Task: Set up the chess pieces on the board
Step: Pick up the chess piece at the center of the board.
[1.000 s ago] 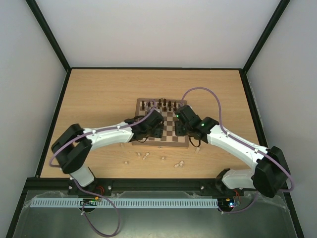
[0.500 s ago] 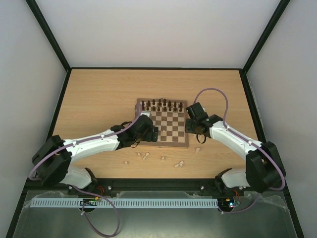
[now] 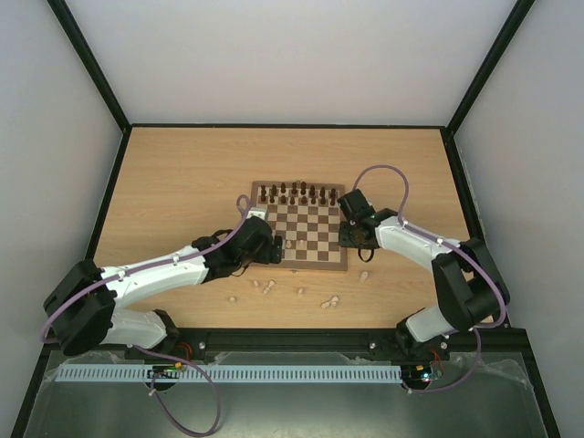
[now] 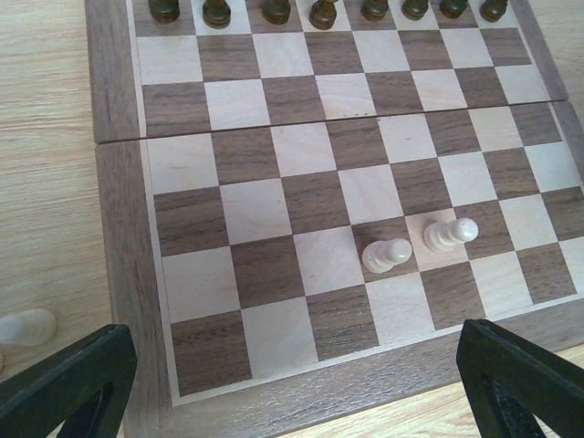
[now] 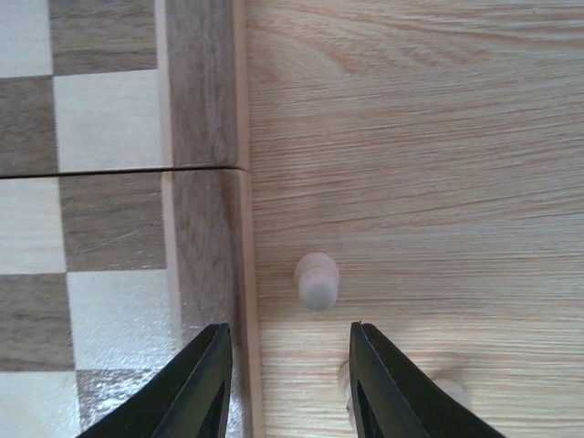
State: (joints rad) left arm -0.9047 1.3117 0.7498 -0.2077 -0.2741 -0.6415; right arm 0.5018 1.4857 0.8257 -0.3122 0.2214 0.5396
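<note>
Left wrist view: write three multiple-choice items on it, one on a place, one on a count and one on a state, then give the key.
1. Where are the dark brown chess pieces?
A) along the far row of the board
B) on the table
C) along the near row

2. How many pale chess pieces are on the board?
A) none
B) two
C) five

3. How is the left gripper?
A) shut on a piece
B) open, gripping nothing
C) shut, empty

Key:
1 A, they line the far edge.
2 B, two sit on neighbouring squares near the front.
3 B, its fingers sit far apart at the lower corners.
</note>
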